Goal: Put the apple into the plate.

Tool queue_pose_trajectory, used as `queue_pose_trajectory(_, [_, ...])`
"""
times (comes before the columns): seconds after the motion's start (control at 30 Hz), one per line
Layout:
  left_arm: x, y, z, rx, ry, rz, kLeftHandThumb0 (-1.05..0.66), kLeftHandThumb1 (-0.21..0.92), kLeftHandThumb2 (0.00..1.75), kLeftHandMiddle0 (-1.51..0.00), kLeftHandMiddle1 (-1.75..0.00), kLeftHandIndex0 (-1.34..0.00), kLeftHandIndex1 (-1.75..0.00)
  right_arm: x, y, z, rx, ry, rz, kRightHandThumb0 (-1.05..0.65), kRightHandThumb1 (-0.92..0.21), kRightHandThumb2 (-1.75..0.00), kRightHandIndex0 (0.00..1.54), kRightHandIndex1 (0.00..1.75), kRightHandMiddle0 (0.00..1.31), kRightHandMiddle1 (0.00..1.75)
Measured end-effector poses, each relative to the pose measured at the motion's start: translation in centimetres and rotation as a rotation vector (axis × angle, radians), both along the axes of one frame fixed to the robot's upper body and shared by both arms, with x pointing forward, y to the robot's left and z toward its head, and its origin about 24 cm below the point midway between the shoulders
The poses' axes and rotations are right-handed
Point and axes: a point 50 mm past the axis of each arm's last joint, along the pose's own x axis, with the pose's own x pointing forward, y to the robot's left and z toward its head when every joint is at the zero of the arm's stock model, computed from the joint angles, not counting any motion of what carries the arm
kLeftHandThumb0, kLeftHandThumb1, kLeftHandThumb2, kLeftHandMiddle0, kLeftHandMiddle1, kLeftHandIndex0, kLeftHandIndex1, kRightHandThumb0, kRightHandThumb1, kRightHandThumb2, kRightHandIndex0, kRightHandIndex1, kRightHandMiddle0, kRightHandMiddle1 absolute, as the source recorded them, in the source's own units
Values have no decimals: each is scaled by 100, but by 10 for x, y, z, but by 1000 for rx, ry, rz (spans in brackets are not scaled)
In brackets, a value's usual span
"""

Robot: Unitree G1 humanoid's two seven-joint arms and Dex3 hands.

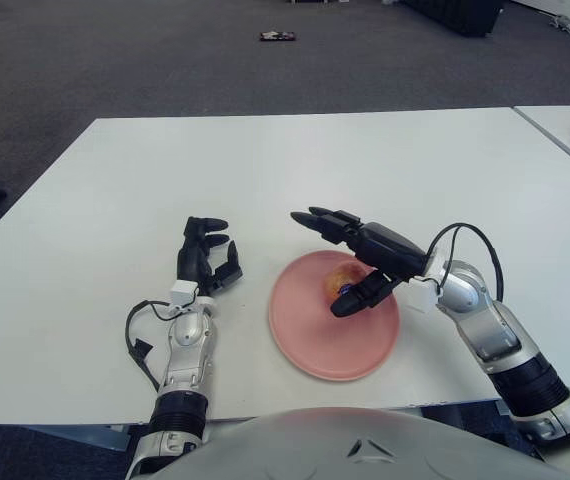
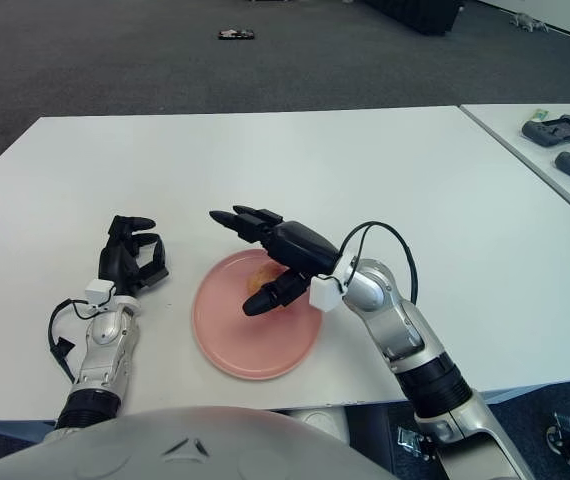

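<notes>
White table (image 1: 295, 160), grey carpet (image 1: 115, 60), dark devices (image 2: 565, 145) on neighbouring table (image 2: 525, 150).

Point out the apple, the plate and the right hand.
apple (image 1: 343, 280), left eye view, on its visible yellow-red skin.
plate (image 1: 310, 345), left eye view, on the bare pink front part.
right hand (image 1: 377, 250), left eye view, on the black back of the hand.
</notes>
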Motion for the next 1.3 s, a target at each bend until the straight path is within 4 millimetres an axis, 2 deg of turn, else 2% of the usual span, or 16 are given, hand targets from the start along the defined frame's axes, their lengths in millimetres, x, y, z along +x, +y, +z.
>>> queue_pose_trajectory(0.13, [1, 0, 0, 0, 1, -4, -1, 54, 107, -43, -174, -25, -175, 1, 0, 3, 135, 10, -52, -105, -92, -54, 0, 0, 0, 0])
queue_pose_trajectory(0.2, [1, 0, 0, -1, -1, -5, -1, 55, 106, -42, -174, -24, -175, 3, -1, 4, 209, 4, -111, -105, -92, -69, 0, 0, 0, 0])
queue_pose_trajectory(0.3, [2, -1, 0, -3, -3, -6, -1, 56, 105, -42, -175, -23, -175, 5, -6, 4, 345, -10, -245, -105, -92, -79, 0, 0, 0, 0])
queue_pose_trajectory(0.33, [2, -1, 0, -3, -4, -6, -1, 56, 105, -42, -175, -23, -175, 6, -8, 4, 379, -14, -282, -102, -92, -80, 4, 4, 0, 19])
queue_pose_trajectory(0.37, [3, -1, 0, -2, -5, -6, -1, 55, 105, -42, -175, -23, -175, 6, -10, 3, 422, -19, -322, -95, -92, -81, 6, 28, 1, 61])
queue_pose_trajectory(0.4, [3, 0, 1, -2, -8, -7, -1, 55, 106, -42, -175, -23, -175, 7, -11, 2, 465, -26, -357, -91, -92, -81, 4, 49, 1, 89])
queue_pose_trajectory(0.43, [4, 0, 1, -1, -11, -7, -1, 55, 106, -42, -175, -23, -175, 7, -13, 1, 516, -35, -397, -89, -92, -81, 3, 57, 1, 99])
queue_pose_trajectory(0.5, [4, 0, 1, 1, -11, -7, -1, 55, 105, -42, -175, -24, -175, 8, -17, 0, 621, -64, -479, -72, -89, -86, 10, 93, 17, 130])
queue_pose_trajectory(0.57, [4, 0, 1, 1, -8, -7, -1, 53, 109, -44, -175, -26, -175, 8, -21, -1, 720, -100, -557, -55, -81, -82, 18, 113, 24, 152])
queue_pose_trajectory(0.63, [3, 0, 0, 1, -7, -8, -1, 50, 112, -45, -175, -27, -175, 7, -28, -3, 816, -134, -639, -47, -77, -81, 27, 131, 27, 163])
queue_pose_trajectory(0.77, [4, -1, 0, 1, -9, -11, -1, 45, 118, -49, -175, -31, -174, 7, -42, -14, 926, -146, -789, -40, -72, -83, 46, 161, 32, 172])
queue_pose_trajectory(0.87, [4, 0, 0, -2, -10, -7, -1, 43, 120, -51, -175, -33, -173, 7, -48, -23, 969, -126, -889, -39, -70, -84, 54, 170, 33, 174])
queue_pose_trajectory(1.1, [4, 0, 0, -4, -9, -5, -1, 38, 124, -55, -175, -37, -171, 11, -62, -45, 930, -96, -1006, -39, -67, -88, 72, 174, 35, 175])
queue_pose_trajectory(1.3, [4, -1, 0, -6, -11, -4, -1, 36, 126, -57, -175, -40, -168, 13, -72, -53, 844, -108, -1024, -39, -65, -89, 83, 175, 36, 175])
